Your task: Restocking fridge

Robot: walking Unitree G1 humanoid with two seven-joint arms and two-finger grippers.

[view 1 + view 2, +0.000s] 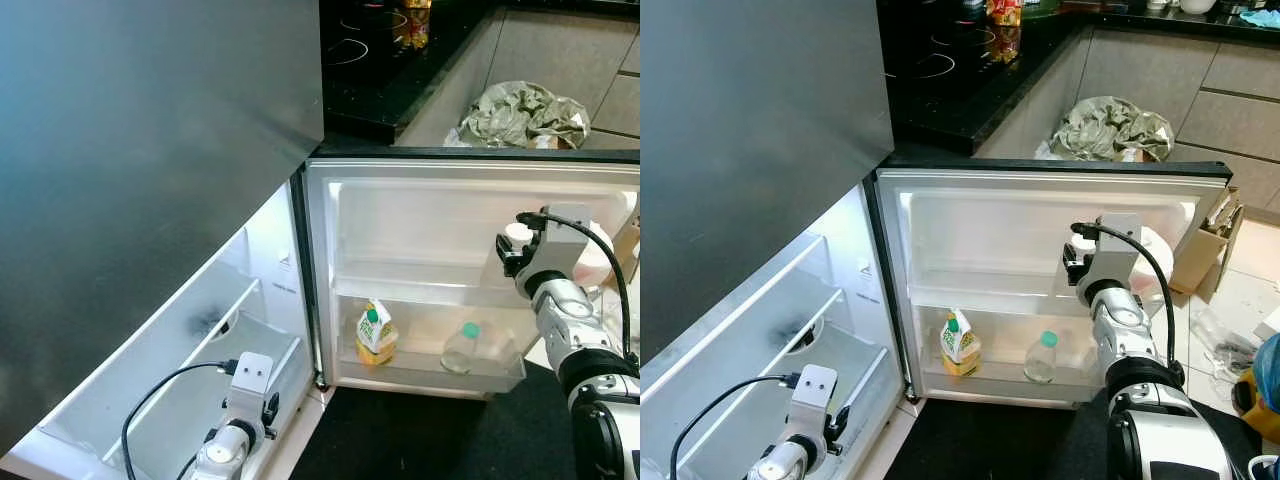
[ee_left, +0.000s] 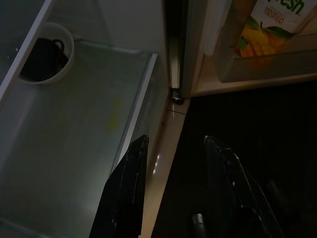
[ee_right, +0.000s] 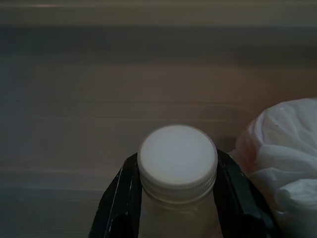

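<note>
Done: juice carton [image 1: 376, 333] and green-capped bottle [image 1: 466, 348] stand on the door shelf [image 1: 430, 370].
Right claw [image 3: 177, 198]: holding white-capped bottle [image 3: 177, 163], not yet placed.
Left claw [image 2: 181, 193]: wide, idle.

Fridge door [image 1: 1040, 215] open; juice carton [image 1: 959, 343] and green-capped bottle [image 1: 1040, 358] in lower door shelf [image 1: 1000, 384]. Right gripper [image 1: 1077, 268] raised at upper door shelf, beside white bag [image 1: 1158, 258].

Partial word "resh" on the juice carton [image 2: 270, 25]
</note>
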